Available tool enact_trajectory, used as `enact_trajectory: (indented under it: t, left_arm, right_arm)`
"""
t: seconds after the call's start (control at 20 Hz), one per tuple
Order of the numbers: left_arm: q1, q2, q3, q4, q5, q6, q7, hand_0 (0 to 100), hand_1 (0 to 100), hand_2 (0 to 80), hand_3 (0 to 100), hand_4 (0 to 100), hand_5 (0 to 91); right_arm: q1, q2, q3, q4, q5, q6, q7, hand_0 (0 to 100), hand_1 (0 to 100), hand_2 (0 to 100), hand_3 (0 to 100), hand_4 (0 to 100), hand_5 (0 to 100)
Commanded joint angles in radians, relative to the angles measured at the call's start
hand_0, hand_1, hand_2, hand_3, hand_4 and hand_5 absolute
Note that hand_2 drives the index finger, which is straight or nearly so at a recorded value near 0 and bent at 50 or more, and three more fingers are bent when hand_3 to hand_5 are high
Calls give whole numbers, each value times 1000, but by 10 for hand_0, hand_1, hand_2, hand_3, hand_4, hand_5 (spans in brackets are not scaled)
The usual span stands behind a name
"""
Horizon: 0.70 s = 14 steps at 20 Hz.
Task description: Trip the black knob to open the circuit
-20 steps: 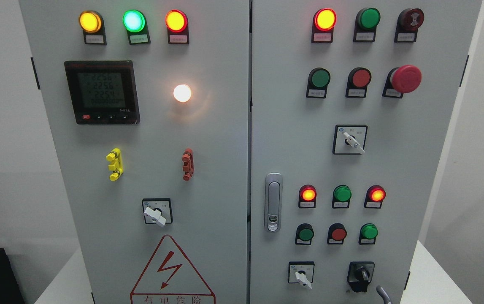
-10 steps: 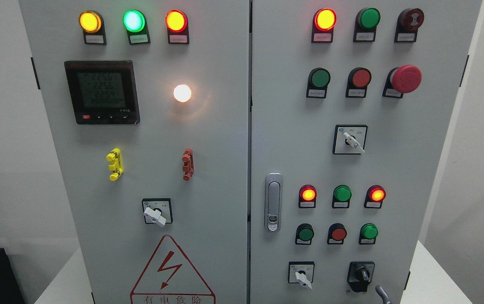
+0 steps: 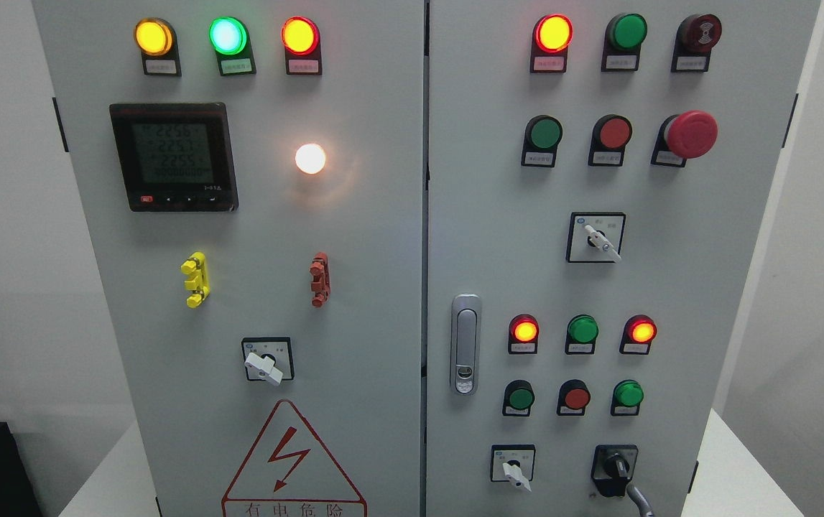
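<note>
Head view showed the black knob (image 3: 614,468) low on the cabinet's right door, a grey fingertip (image 3: 638,495) touching its lower right, hand's grip impossible to tell; pinching the knob's raised bar squarely should prevent slipping when twisting.

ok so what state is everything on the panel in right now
black knob, handle upright
right hand, only a tip in view, beside the knob
meter, on
white lamp, lit
top left green lamp, lit
top right green lamp, unlit
</note>
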Motion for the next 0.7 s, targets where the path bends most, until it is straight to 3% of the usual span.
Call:
enact_trajectory:
  t: [0.0,0.65]
  left_arm:
    - [-2,-2,1,0,2,-3,0,120,389,0,0,0,0]
    - [-2,-2,1,0,2,-3,0,120,389,0,0,0,0]
  right_arm:
    - [-16,-2,5,-15,-3,-5,8,89,118,59,1000,1000,984]
    - [-19,1,22,-17,-1,-5,6,89,119,58,1000,1000,983]
